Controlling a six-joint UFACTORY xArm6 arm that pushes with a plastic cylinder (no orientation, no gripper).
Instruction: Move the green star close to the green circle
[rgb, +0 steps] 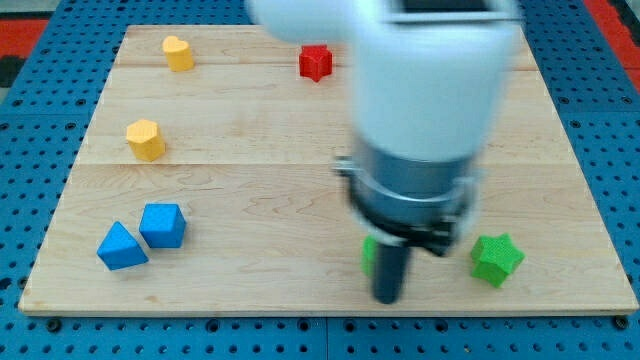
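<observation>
Pale wooden tabletop (250, 200): my tip (386, 298), a bare rod with no hand to open or close, rests beside a half-hidden green circle (369, 254), while the green star (496, 259), seemingly light, rigid and slidable, awaits a push on its right face.

Pale wooden board (250, 150) on blue pegboard (40, 150).

A red block (315, 62), star-like in shape, sits near the view's top on the wooden board (250, 190). Two yellow blocks lie at the view's left: one (178, 52) by the top edge, one (146, 139) lower. A blue cube (163, 225) sits close to a blue triangle (121, 247) at bottom left.
</observation>
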